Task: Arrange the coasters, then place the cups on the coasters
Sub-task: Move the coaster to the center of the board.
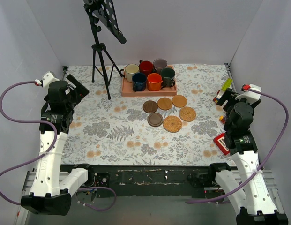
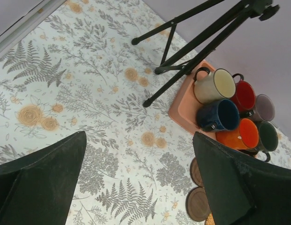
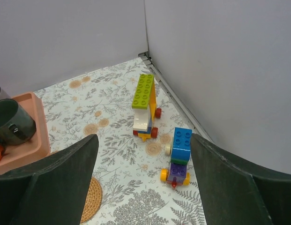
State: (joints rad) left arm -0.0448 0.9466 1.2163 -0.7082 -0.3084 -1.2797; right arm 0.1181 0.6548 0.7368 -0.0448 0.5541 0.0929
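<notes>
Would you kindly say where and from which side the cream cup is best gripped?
Rear rim of the cream cup, probably, from above, one finger inside. It stands upright, back-left on the tray, handle jutting left, red cup and navy cup crowding right and front.

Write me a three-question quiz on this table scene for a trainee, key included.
1. True or false: all six cups stand on the pink tray.
2. How many coasters lie on the table? A four, B six, C eight.
3. Fill in: in the tray's near row, between the navy cup and the dark green cup stands the ____ cup.
Key: 1 true; 2 B; 3 orange cup.
</notes>
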